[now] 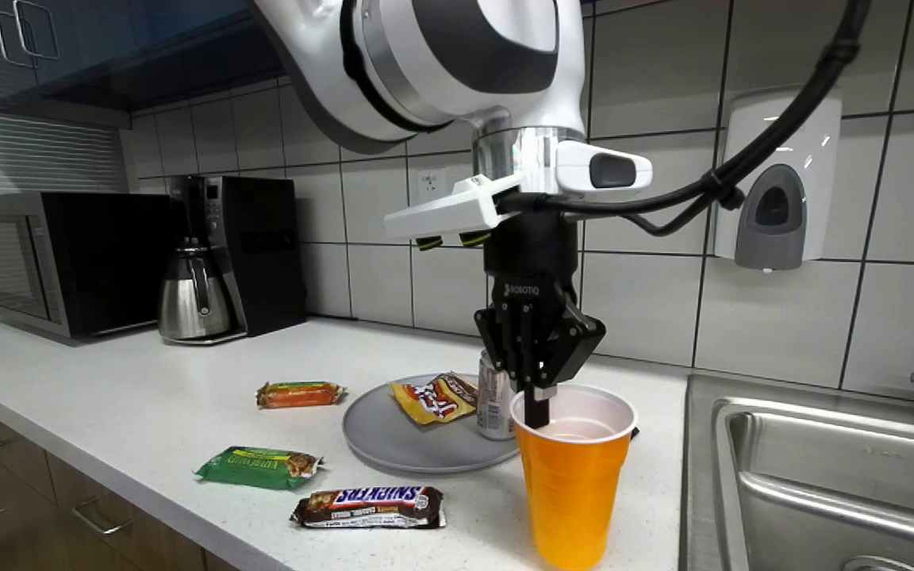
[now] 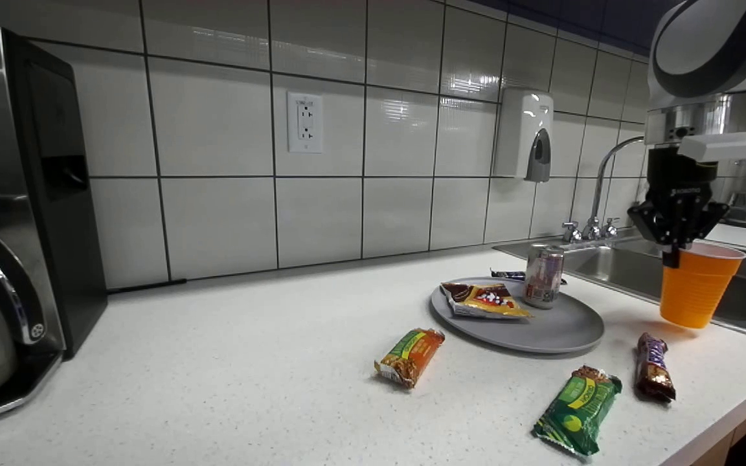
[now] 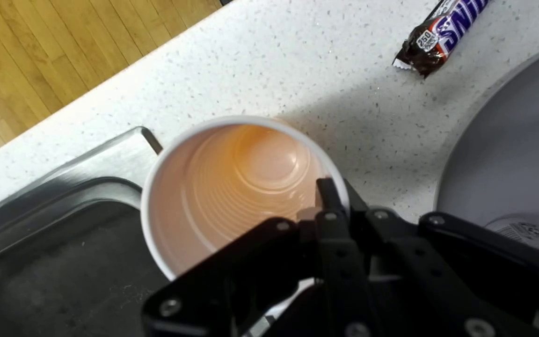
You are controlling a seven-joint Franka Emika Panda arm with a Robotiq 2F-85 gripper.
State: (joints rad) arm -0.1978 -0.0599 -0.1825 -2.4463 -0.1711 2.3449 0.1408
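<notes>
The wrist view looks down into the orange cup (image 3: 232,196). The gripper (image 3: 343,196) is pinched tight on the cup's thin rim, with one finger (image 3: 329,194) inside and one outside. The cup leans a little, just beside the sink (image 1: 699,476) and near the gray plate (image 2: 561,333). I cannot be sure if its bottom touches the counter (image 2: 250,362).

The pinch is at just one spot on the edge, so I think the cup could swing or twist if the arm moves fast. It could slip off too, because its side looks smooth. A harder squeeze might bend the rim. A move toward the plate could bump the silver can (image 2: 543,275), which stands up there and could fall on the yellow candy bag (image 2: 486,301). The Snickers bar (image 2: 653,369) lies near the cup, so a low move that way might shove it. If the gripper lets go while the cup leans, the cup could tip and roll, maybe into the sink.
</notes>
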